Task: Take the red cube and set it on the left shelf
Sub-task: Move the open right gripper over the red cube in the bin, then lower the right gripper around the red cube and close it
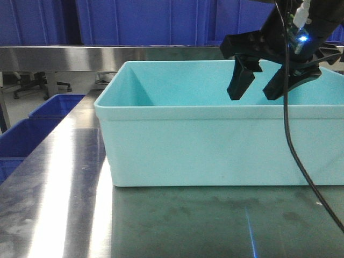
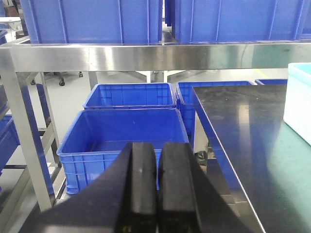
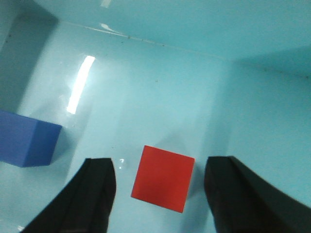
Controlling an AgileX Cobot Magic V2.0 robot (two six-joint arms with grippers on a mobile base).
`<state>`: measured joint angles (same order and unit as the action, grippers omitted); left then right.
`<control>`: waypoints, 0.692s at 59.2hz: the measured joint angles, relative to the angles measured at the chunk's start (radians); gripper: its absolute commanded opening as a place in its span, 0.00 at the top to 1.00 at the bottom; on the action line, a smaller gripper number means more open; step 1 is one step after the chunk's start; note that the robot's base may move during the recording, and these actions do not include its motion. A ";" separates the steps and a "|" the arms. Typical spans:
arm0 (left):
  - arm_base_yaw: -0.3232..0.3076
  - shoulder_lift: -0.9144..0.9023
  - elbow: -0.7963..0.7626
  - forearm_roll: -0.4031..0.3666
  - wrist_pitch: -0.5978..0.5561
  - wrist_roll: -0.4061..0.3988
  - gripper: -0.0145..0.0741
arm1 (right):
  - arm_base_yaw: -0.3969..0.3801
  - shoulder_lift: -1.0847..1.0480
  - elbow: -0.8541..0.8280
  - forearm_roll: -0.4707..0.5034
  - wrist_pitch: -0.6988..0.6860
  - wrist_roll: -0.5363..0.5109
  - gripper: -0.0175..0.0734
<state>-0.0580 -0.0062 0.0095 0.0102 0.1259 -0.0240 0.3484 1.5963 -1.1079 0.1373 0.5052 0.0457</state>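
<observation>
We see right gripper (image 1: 252, 95) wide over red cube (image 3: 163, 178); skewed descent could shove it. Left gripper (image 2: 159, 158) pinched, empty.

Teal bin (image 3: 160, 87), open-topped: clear floor is seen on all sides of red cube (image 3: 163, 178); blue block (image 3: 26, 138) is set well apart.

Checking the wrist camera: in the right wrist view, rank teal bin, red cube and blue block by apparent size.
1. teal bin, fills the frame.
2. red cube and blue block look about alike; the block is cut off at the edge, so unranked.
</observation>
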 measured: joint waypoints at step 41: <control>0.000 0.000 0.000 0.000 0.000 0.000 0.72 | 0.024 0.000 0.000 0.000 -0.009 -0.011 0.15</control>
<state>-0.0580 -0.0062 0.0095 0.0102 0.1259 -0.0240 0.3723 1.5963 -1.1084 0.1373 0.4966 0.0343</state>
